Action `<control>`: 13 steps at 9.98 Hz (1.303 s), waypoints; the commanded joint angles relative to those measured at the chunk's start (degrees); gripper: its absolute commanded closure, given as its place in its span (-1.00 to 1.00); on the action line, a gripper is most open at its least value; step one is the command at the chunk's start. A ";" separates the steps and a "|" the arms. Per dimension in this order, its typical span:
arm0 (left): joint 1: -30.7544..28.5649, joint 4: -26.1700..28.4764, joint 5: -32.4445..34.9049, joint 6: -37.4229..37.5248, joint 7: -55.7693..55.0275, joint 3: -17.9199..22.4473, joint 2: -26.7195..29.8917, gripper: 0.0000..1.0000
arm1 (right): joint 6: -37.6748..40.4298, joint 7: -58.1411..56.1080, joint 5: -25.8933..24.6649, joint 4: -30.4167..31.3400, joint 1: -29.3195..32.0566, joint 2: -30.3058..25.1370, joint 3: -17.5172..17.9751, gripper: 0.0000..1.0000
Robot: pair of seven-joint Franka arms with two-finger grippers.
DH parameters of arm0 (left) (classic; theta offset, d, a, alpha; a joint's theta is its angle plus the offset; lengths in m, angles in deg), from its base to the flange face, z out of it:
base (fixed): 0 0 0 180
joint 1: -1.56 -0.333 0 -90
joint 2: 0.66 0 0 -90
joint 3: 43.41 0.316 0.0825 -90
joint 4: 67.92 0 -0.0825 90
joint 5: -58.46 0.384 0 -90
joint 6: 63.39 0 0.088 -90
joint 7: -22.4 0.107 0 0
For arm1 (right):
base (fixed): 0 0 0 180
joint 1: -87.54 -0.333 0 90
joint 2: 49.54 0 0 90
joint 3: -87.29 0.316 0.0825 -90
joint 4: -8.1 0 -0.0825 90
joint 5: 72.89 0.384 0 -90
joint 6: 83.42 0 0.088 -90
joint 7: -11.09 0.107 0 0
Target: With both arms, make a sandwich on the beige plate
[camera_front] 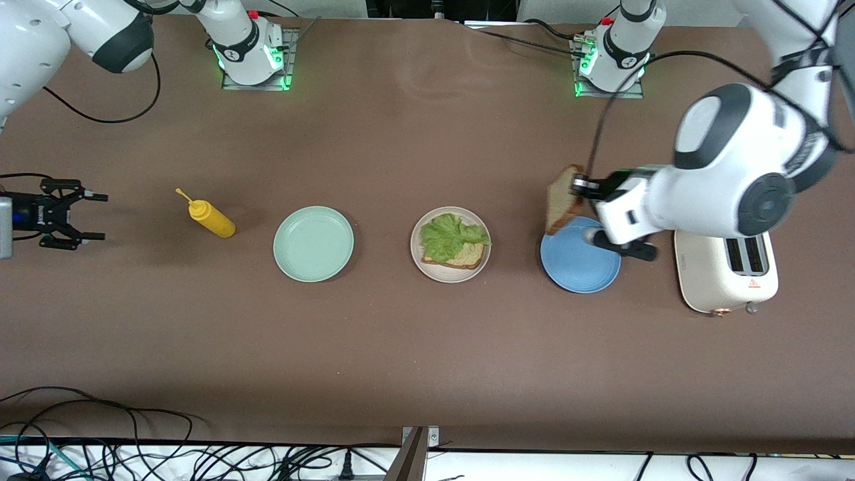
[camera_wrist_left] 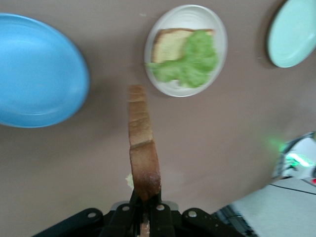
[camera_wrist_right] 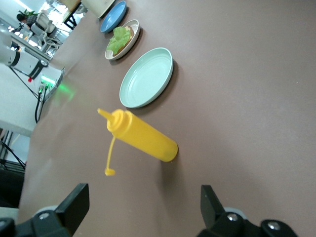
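The beige plate (camera_front: 419, 257) sits mid-table with a bread slice (camera_front: 466, 256) and a green lettuce leaf (camera_front: 453, 235) on it; it also shows in the left wrist view (camera_wrist_left: 219, 54) and the right wrist view (camera_wrist_right: 132, 38). My left gripper (camera_front: 580, 186) is shut on a second bread slice (camera_front: 563, 198), held on edge in the air over the blue plate's (camera_front: 580, 270) rim; in the left wrist view the slice (camera_wrist_left: 141, 143) sticks out from the gripper (camera_wrist_left: 145, 203). My right gripper (camera_front: 93, 215) is open and empty, moving in the air over the right arm's end of the table.
A yellow squeeze bottle (camera_front: 211, 218) stands beside the mint-green plate (camera_front: 313, 243), toward the right arm's end. A cream toaster (camera_front: 727, 270) stands beside the blue plate at the left arm's end. Cables hang along the table's front edge.
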State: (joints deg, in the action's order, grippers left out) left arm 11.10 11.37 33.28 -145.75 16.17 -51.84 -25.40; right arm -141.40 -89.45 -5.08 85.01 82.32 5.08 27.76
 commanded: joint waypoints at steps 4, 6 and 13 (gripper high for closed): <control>0.83 -1.34 -24.44 -4.01 10.05 0.78 -14.60 1.00 | 5.06 32.37 -1.55 -15.89 0.57 -3.28 -1.54 -1.00; -0.40 -0.38 -36.44 -6.14 20.42 0.87 -19.36 1.00 | 4.98 39.95 -1.99 -17.85 -1.53 -3.37 -4.87 -1.00; -1.29 1.21 -42.05 -8.86 45.68 0.96 -29.04 1.00 | 3.40 77.48 -20.89 -25.85 -11.66 -10.55 1.71 -1.00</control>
State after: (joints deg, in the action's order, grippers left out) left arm 10.26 12.19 -6.04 -153.53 58.04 -50.65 -53.60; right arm -137.56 -17.40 -18.22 60.81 67.99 -1.63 20.76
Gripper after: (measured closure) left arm 0.916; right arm 0.000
